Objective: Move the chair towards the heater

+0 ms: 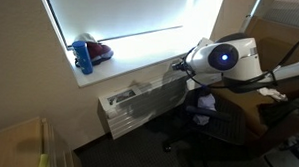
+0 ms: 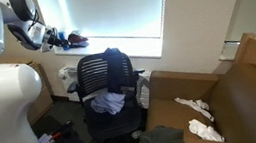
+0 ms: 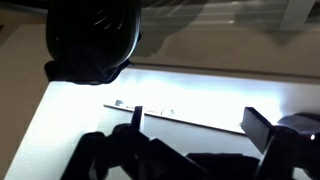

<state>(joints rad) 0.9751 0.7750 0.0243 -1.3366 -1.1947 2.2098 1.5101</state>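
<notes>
A large brown sofa [image 2: 233, 87] fills the right of an exterior view, with crumpled white pieces [image 2: 189, 104] lying on it. On the window sill [image 1: 120, 64], at the upper left of an exterior view, stands a blue bottle [image 1: 83, 57]. The chair [image 2: 105, 81] sits at frame centre, hemmed between the robot's white body [image 2: 2, 109] on the left and the sofa on the right, with dark floor showing in front. Seen from the other side, the chair [image 1: 202, 121] is at the lower right, near the right end of the heater [image 1: 139, 105], which runs low under the sill; whether they touch I cannot tell. The chair has a black mesh backrest, with a dark blue garment [image 2: 116, 61] draped over its top. In the wrist view the fingers [image 3: 254, 124] are released, spread apart over a bright surface.
</notes>
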